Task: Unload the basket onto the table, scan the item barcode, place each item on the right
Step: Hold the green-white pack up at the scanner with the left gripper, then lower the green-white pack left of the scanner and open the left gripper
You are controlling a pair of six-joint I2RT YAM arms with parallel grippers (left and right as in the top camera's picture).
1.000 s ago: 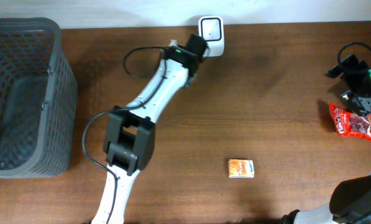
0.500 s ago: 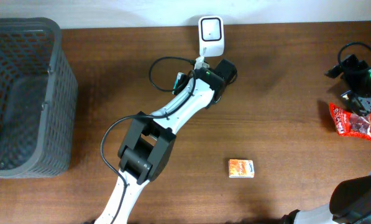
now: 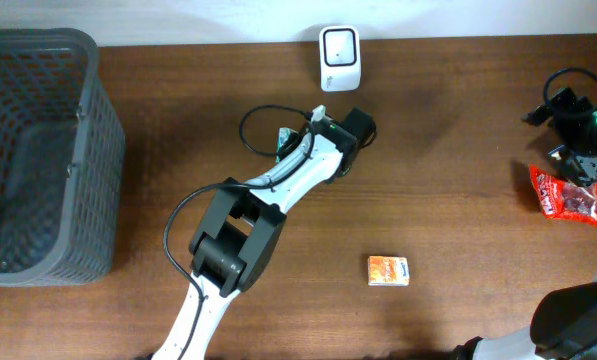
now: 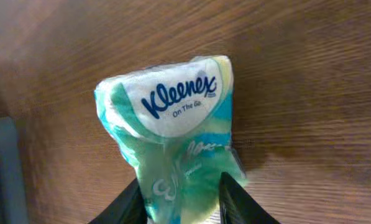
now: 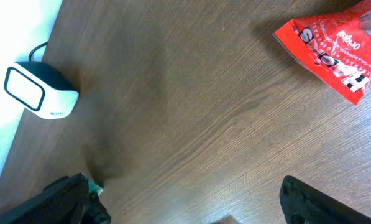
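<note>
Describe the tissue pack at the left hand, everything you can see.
The tissue pack is a soft plastic-wrapped pocket pack, green and teal with a white panel reading Kleenex On The Go in blue. The wrap looks crinkled. It points away from the camera over the wooden table, its near end between the left hand's dark fingers; whether they press it is unclear.

Grey basket (image 3: 106,170) stands far left; small orange box (image 3: 388,270) front centre; red snack packet (image 3: 568,195) far right.
</note>
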